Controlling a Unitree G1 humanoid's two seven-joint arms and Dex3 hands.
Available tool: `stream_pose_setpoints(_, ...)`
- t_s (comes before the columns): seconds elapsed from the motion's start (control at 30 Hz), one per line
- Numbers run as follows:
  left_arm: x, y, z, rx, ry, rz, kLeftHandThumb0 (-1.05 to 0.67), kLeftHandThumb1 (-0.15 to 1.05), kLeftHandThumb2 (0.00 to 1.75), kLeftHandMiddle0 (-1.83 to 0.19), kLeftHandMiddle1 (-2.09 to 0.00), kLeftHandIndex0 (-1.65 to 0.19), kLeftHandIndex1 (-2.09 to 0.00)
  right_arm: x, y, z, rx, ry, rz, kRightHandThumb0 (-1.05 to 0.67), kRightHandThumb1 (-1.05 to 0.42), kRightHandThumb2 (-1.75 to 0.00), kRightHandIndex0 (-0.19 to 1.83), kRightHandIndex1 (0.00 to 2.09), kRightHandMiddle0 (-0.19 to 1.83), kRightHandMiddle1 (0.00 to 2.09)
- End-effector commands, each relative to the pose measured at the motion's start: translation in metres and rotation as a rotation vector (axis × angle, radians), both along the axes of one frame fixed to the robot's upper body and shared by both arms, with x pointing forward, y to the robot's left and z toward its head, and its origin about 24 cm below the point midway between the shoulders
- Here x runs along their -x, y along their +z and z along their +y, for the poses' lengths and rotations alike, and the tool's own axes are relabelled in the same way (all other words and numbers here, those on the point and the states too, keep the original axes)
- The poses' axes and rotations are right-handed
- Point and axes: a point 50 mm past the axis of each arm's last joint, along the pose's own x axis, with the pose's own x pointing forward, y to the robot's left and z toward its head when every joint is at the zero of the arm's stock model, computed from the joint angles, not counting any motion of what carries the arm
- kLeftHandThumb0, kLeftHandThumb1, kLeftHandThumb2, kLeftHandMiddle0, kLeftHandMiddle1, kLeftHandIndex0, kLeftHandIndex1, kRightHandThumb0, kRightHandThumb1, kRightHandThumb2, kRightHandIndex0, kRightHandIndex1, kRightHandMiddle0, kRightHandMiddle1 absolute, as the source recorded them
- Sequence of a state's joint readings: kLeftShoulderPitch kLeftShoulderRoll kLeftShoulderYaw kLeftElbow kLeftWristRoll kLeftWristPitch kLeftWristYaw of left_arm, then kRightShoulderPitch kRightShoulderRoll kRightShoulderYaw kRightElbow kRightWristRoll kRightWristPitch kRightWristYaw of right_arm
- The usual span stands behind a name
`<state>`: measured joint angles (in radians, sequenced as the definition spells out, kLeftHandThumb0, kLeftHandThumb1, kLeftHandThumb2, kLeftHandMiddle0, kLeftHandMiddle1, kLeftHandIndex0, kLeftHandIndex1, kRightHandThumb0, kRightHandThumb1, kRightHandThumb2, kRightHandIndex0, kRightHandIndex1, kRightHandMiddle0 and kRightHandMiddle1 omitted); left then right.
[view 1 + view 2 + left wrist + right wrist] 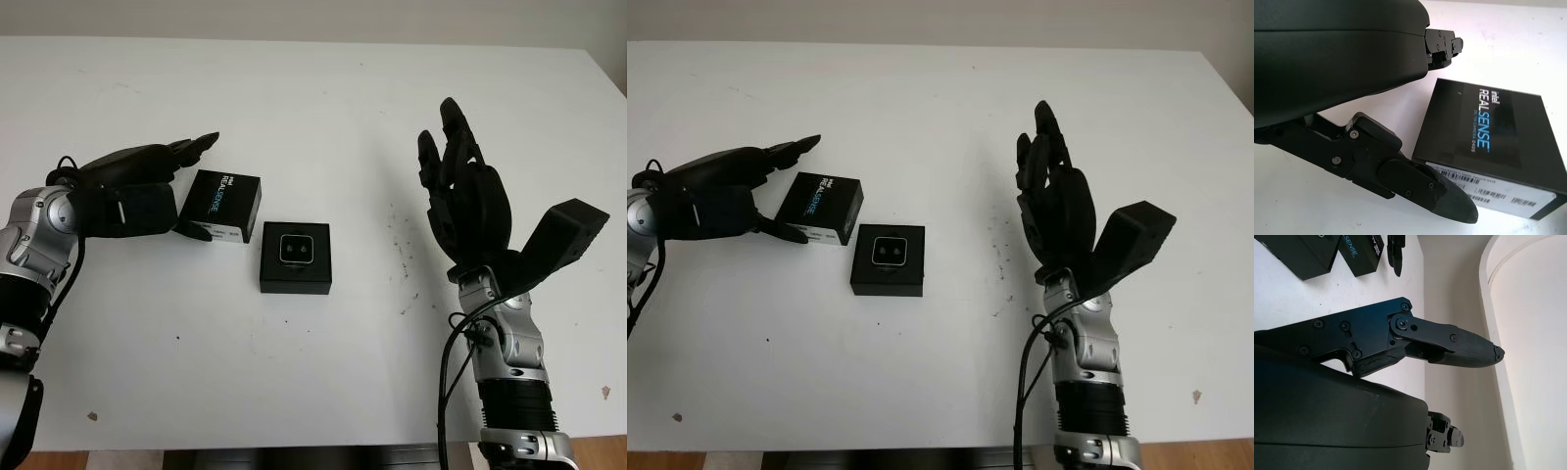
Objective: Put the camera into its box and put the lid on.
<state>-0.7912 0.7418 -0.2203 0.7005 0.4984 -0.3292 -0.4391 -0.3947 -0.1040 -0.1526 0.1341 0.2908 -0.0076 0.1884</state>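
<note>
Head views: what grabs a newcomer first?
The raised right robot hand, open, stands tall over the white table at right. Mid-table sits the open box with the camera inside; its lid lies beside it, the left robot hand reaching around it.

The flat black cardboard lid [1488, 142] carries white and blue lettering on its top face — "intel" in small type, then "REALSENSE" in large capitals, with a finer line beneath that is too small to read. On the head views the lid sits at about ten o'clock from the open black box [296, 257]. A white sticker [1498, 192] along the lid's side wall bears barcodes and tiny print — illegible.
</note>
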Motion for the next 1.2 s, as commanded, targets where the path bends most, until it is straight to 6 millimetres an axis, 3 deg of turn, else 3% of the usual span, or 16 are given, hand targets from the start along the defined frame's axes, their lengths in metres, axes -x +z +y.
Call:
stream_pose_setpoints(0.0,-0.0033,0.0086,-0.0041,-0.018,-0.019,-0.019,-0.76,0.89,0.05,0.09,-0.06,0.11,-0.05,0.0022,0.0045,0.0009,0.019,0.001,-0.028,-0.75,-1.05,-0.67,-0.19,0.0,-0.19,0.01)
stream_pose_setpoints(0.6,-0.0033,0.0051,-0.0101,-0.105,-0.078,-0.015,-0.67,0.88,0.05,0.04,-0.07,0.08,-0.07,0.0002,0.0054,0.0042,0.039,0.013,-0.026,-0.73,-1.05,-0.72,-0.19,0.0,-0.19,0.0)
stream_pose_setpoints(0.73,-0.002,0.0052,-0.0118,-0.074,-0.1,-0.036,-0.6,0.89,0.06,-0.03,-0.08,-0.01,-0.1,0.0003,0.0045,0.0047,0.04,0.021,-0.02,-0.73,-1.05,-0.72,-0.19,0.0,-0.19,0.0)
stream_pose_setpoints(0.97,0.0008,0.0027,-0.0095,0.029,-0.145,-0.062,-0.44,0.96,0.07,-0.37,-0.18,-0.3,-0.23,0.0012,0.0028,0.0044,0.085,-0.005,-0.004,-0.71,-1.05,-0.69,-0.18,0.01,-0.17,0.02)
stream_pose_setpoints(1.07,0.0005,0.0013,-0.0075,0.04,-0.137,-0.053,-0.39,1.01,0.07,-0.51,-0.27,-0.38,-0.27,0.0016,0.0023,0.0038,0.103,-0.006,0.0,-0.69,-1.05,-0.69,-0.19,0.01,-0.18,0.02)
stream_pose_setpoints(1.17,0.0003,0.0004,-0.0065,0.042,-0.132,-0.051,-0.34,1.04,0.07,-0.45,-0.7,-0.43,-0.34,0.0019,0.002,0.0032,0.11,-0.011,0.003,-0.68,-1.05,-0.68,-0.19,0.02,-0.18,0.03)
